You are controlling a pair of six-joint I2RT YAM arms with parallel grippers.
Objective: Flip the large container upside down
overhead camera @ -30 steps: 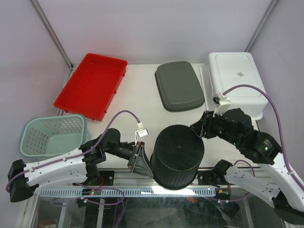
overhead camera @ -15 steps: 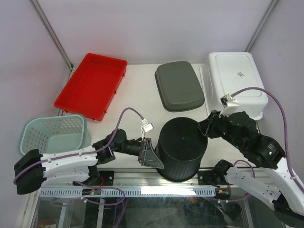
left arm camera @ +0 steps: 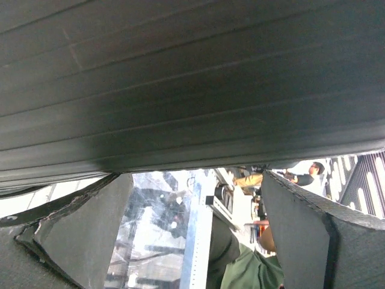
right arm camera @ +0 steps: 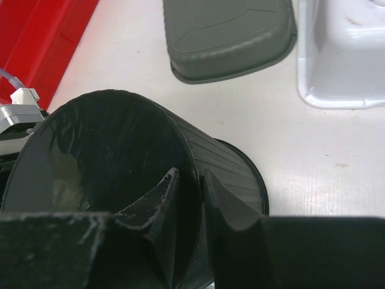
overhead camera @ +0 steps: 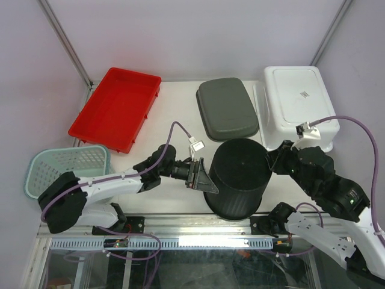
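The large container (overhead camera: 239,174) is a black ribbed bucket. It stands near the table's front edge with its flat base facing up and its wider rim down. My right gripper (overhead camera: 272,160) is at its right upper edge. In the right wrist view its fingers (right arm camera: 191,173) pinch the edge of the base (right arm camera: 102,156), one on the flat face and one on the ribbed wall. My left gripper (overhead camera: 203,176) is open against the container's left side. In the left wrist view the ribbed wall (left arm camera: 192,78) fills the top, and nothing lies between the spread jaws (left arm camera: 194,177).
A red tray (overhead camera: 114,108) lies at the back left. A grey dish (overhead camera: 227,108) lies bottom up at the back centre, and a white tub (overhead camera: 298,102) lies bottom up at the back right. A teal basket (overhead camera: 63,171) sits off the table's left edge.
The container has shifted back and to the right, away from the front edge. My left arm has stretched right along with it. The right jaws have narrowed onto the base edge.
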